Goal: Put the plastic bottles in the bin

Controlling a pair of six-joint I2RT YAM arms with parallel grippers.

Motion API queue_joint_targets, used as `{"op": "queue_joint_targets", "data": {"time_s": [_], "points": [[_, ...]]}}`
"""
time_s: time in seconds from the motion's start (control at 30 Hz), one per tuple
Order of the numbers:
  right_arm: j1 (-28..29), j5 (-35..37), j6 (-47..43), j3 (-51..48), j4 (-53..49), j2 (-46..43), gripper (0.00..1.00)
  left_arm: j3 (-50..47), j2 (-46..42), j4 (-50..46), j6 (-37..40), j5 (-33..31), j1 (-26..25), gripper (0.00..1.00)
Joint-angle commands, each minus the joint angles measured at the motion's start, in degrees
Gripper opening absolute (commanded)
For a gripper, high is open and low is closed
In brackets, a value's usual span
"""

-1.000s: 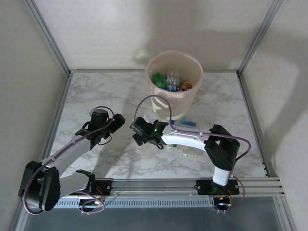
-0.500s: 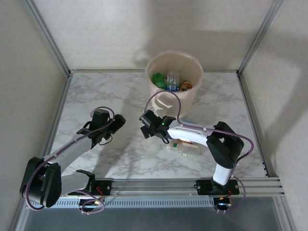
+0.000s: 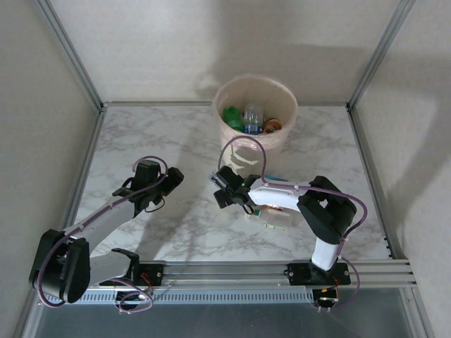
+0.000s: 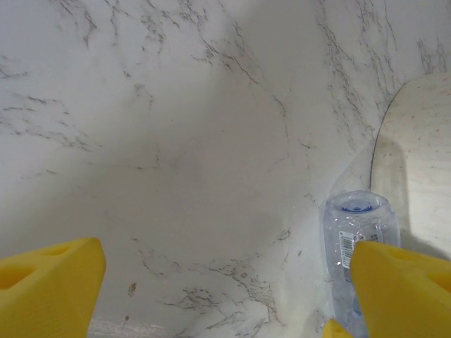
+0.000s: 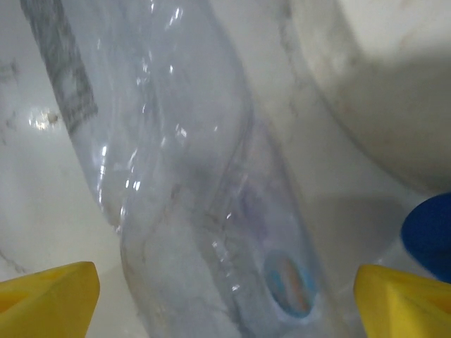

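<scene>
The cream bin stands at the back of the table with several plastic bottles in it, green, clear and brown-orange. A crushed clear bottle lies on the marble beside the bin's wall. My right gripper is open, its yellow fingertips wide on either side of that bottle and apart from it. From above, the right gripper sits low in front of the bin. My left gripper is open over bare marble, with a clear bottle by its right fingertip. From above, the left gripper is at centre left.
More bottles lie under the right forearm: a labelled one and one with a blue label. A blue cap shows at the right edge of the right wrist view. Metal frame posts and grey walls close in the table on three sides.
My right gripper has swung right and back toward the bin's foot, over the clear bottle. The left arm has barely moved.
</scene>
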Motion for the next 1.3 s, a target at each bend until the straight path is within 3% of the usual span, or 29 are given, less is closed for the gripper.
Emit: {"op": "queue_joint_targets", "data": {"time_s": [0.0, 0.27, 0.5, 0.7, 0.87, 1.1, 1.27], "points": [[0.7, -2.2, 1.6, -1.2, 1.3, -1.2, 0.9, 0.7, 0.2, 0.7, -0.6, -0.8, 0.4, 0.89], [1.4, -1.5, 2.2, 0.6, 1.6, -0.6, 0.64, 0.7, 0.1, 0.5, -0.8, -1.3, 0.4, 0.89], [4.1, 0.2, 3.2, 4.3, -2.2, -3.6, 0.51, 0.5, -0.4, 0.3, -0.6, -1.8, 0.4, 0.89], [8.8, 2.5, 4.8, 13.4, -9.7, -8.8, 0.43, 1.1, -0.9, -0.5, 0.5, -2.0, 0.4, 0.89], [9.2, 6.0, 4.8, 28.1, -16.6, -13.2, 0.41, 2.5, -1.9, -2.4, 2.1, -3.2, 0.3, 0.89], [3.2, 11.6, -0.1, 46.7, -21.2, -10.7, 0.44, 3.6, -2.9, -2.6, 3.0, -1.6, -0.4, 0.89], [-5.8, 9.7, 0.1, 55.9, -22.7, -5.7, 0.43, 6.1, -3.4, -3.9, 3.7, -2.2, -3.7, 0.88]]}}
